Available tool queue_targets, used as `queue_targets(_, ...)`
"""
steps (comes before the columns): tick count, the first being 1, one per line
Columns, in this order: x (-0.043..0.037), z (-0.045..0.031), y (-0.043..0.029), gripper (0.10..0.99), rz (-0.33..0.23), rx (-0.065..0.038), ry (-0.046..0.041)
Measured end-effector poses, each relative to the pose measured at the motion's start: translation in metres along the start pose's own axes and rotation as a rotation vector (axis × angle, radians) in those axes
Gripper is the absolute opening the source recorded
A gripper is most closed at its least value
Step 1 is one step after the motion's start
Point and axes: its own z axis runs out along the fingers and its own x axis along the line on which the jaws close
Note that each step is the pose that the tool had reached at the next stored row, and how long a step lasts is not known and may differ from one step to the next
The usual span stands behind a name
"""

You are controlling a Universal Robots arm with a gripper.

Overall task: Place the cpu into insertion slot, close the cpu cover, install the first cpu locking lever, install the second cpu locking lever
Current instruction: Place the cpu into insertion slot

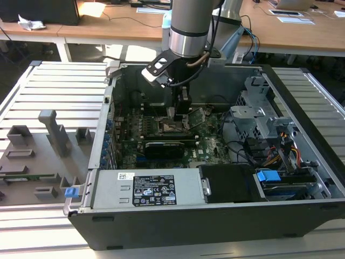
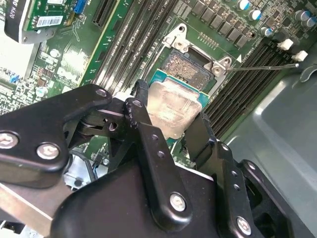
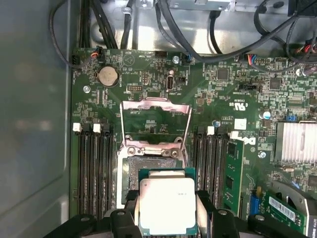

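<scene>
My gripper [image 3: 167, 214] is shut on the cpu [image 3: 166, 204], a flat square chip with a silver-grey top, one black finger on each of two opposite edges. In both wrist views the cpu hangs level just above the green board, overlapping the near edge of the insertion slot [image 3: 148, 167], whose dark recessed centre [image 2: 187, 68] is bare. The cpu cover [image 3: 157, 103] stands folded back past the slot's far side. A thin locking lever rod [image 2: 262, 67] sticks out away from the socket. In the exterior view the gripper [image 1: 180, 111] reaches down inside the case over the slot [image 1: 171, 128].
Memory slots [image 3: 91, 168] flank the socket on both sides. A finned heat sink [image 3: 297, 141] and black cables [image 3: 198, 29] lie near. The open case holds a long black card [image 1: 164, 147], a power supply [image 1: 151, 189] and a drive cage [image 1: 259, 108]. Grey fixtures [image 1: 54, 132] stand outside.
</scene>
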Motion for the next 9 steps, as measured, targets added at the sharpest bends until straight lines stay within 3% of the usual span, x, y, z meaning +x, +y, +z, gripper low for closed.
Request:
queue_targets(2, 0.0079, 0.0009, 0.0003, 0.541, 0.000, 0.000, -0.0013)
queue_targets(5, 0.0085, 0.0058, 0.0004, 0.541, 0.000, 0.000, -0.0016)
queue_targets(9, 0.0066, 0.0178, -0.0004, 0.541, 0.000, 0.000, -0.0016)
